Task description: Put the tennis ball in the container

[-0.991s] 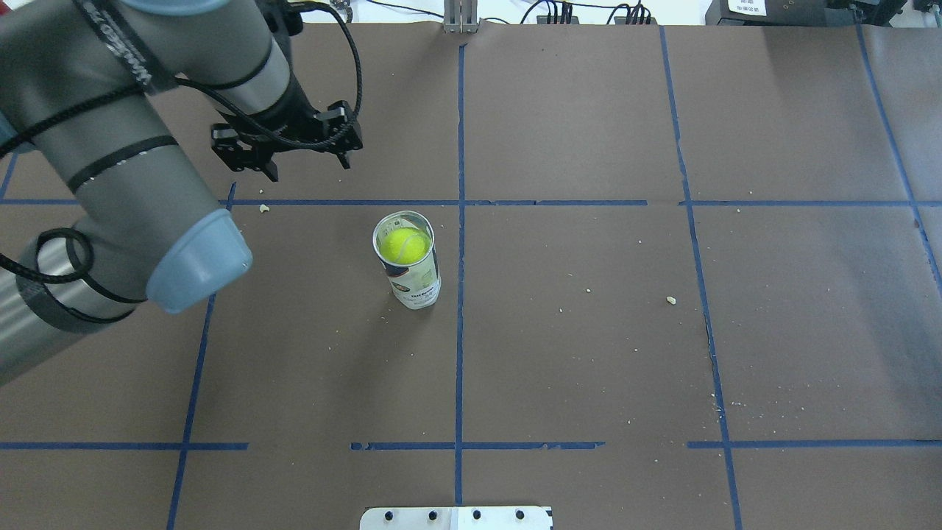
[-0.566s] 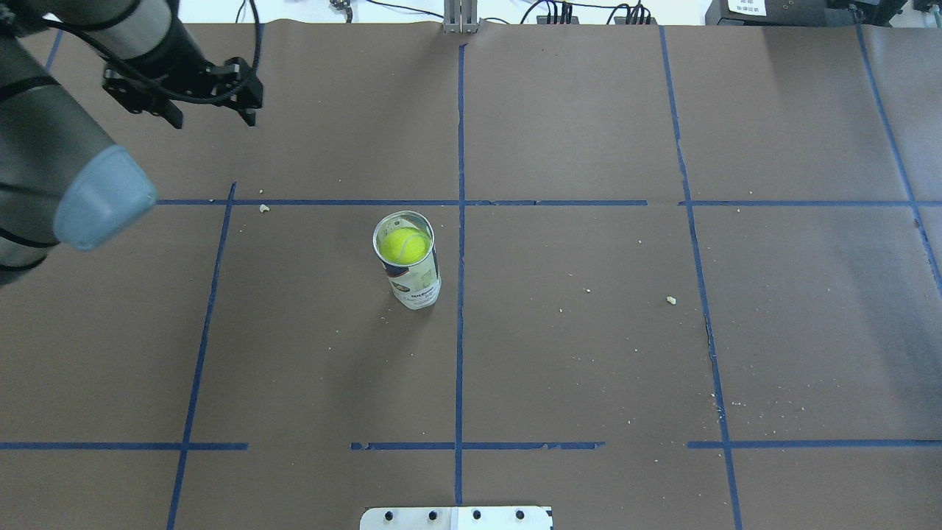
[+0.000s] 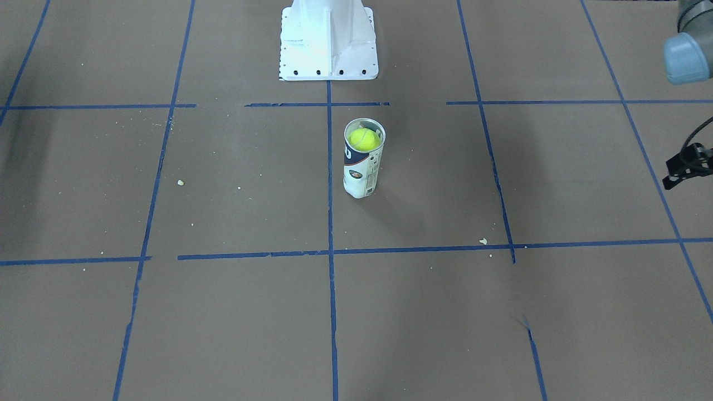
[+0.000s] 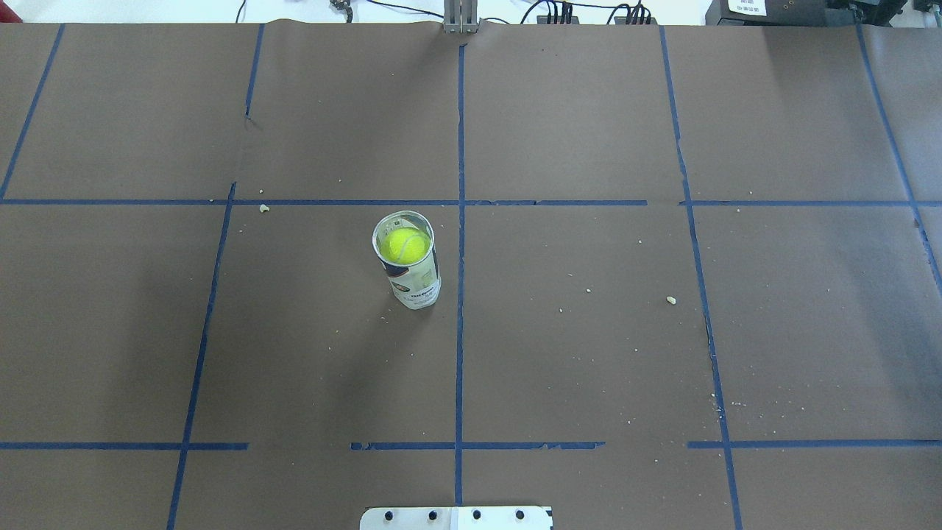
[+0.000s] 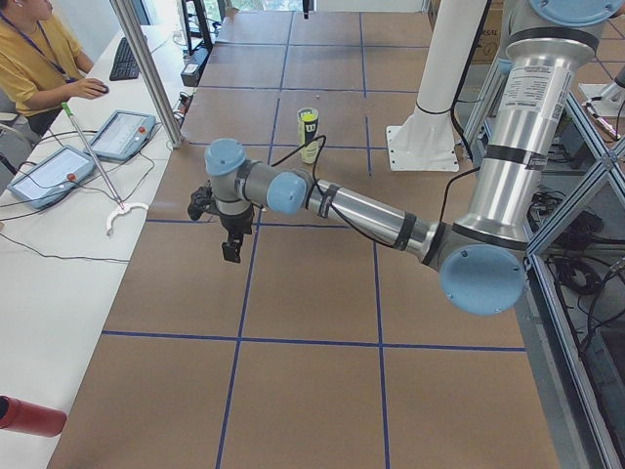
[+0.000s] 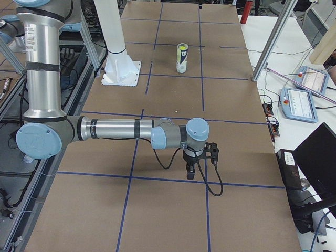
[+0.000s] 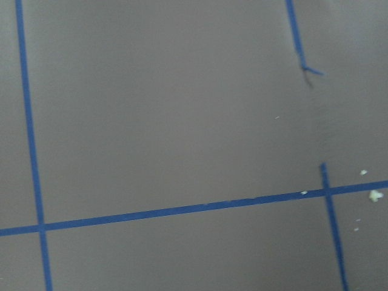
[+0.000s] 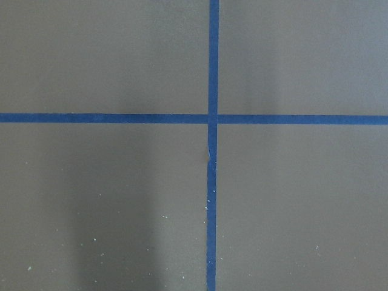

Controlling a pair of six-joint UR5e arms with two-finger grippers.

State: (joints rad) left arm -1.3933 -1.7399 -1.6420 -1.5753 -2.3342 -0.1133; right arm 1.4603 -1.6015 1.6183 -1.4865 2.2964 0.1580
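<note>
The tennis ball (image 4: 402,245) sits inside the upright container (image 4: 416,283) at mid-bench (image 4: 589,353). The left claw (image 5: 220,232) and right claw (image 6: 202,160) hang well away from it. Both are apart.

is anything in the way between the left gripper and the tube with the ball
Nothing visible does. The tennis ball already sits inside the upright container. Only bare brown table lies between it and the left gripper, which hangs off to the side.

One tennis ball (image 4: 403,245), one container (image 4: 416,285), two arms (image 5: 361,213) (image 6: 115,128), one white pedestal (image 3: 328,39), one operator (image 5: 34,54)
</note>
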